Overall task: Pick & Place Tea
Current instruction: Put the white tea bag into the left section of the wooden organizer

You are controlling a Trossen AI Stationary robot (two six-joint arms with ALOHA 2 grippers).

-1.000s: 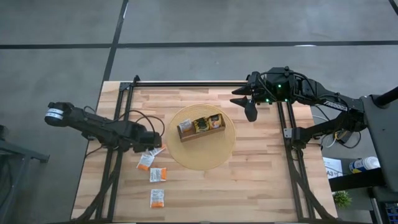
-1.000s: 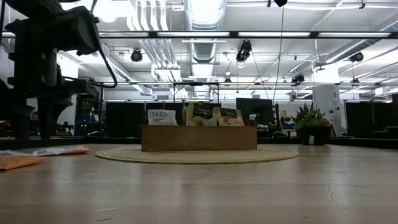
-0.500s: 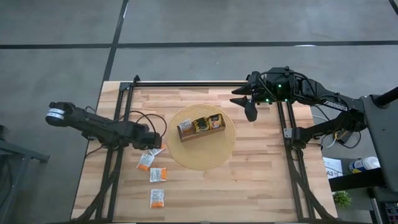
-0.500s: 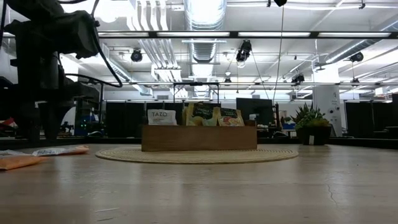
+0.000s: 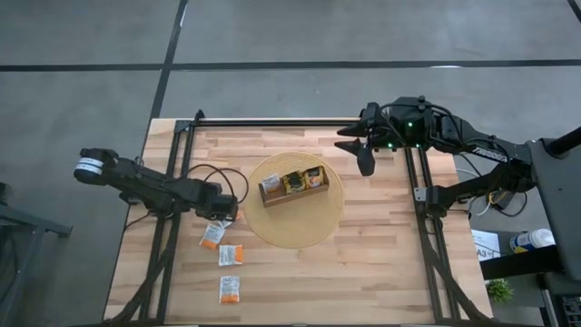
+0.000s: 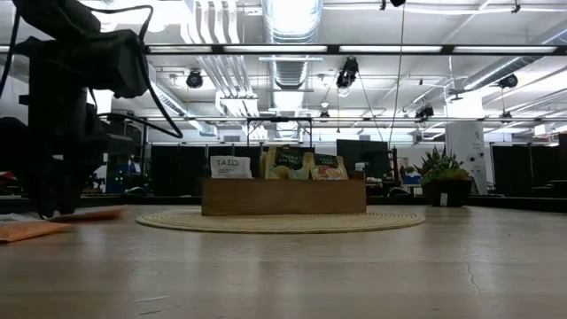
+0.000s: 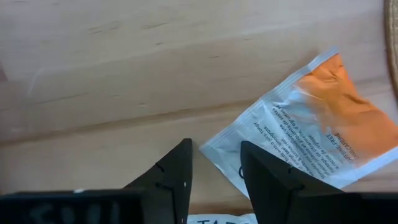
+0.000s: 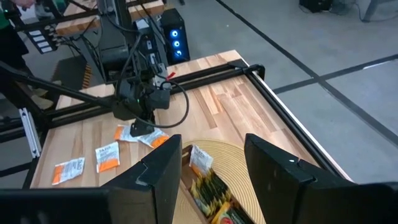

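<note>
Left tool (image 7: 214,171), narrowly parted, straddles a crinkled white-and-orange paper sachet's (image 7: 311,143) corner on the pale wood-plank surface (image 7: 124,68); right tool (image 5: 356,153) parted, empty.

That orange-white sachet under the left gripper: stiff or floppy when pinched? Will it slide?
Probably floppy: the sachet looks thin and crinkled, lying flat on the table. Likely very light, so the left gripper, fingers open at its corner, may push it across the smooth wood before catching the edge.

Four white-and-orange tea sachets (image 5: 230,255) lie flat on the worktop (image 5: 381,263), while others, seemingly yellow-green, stand upright in the tray (image 5: 292,193).
</note>
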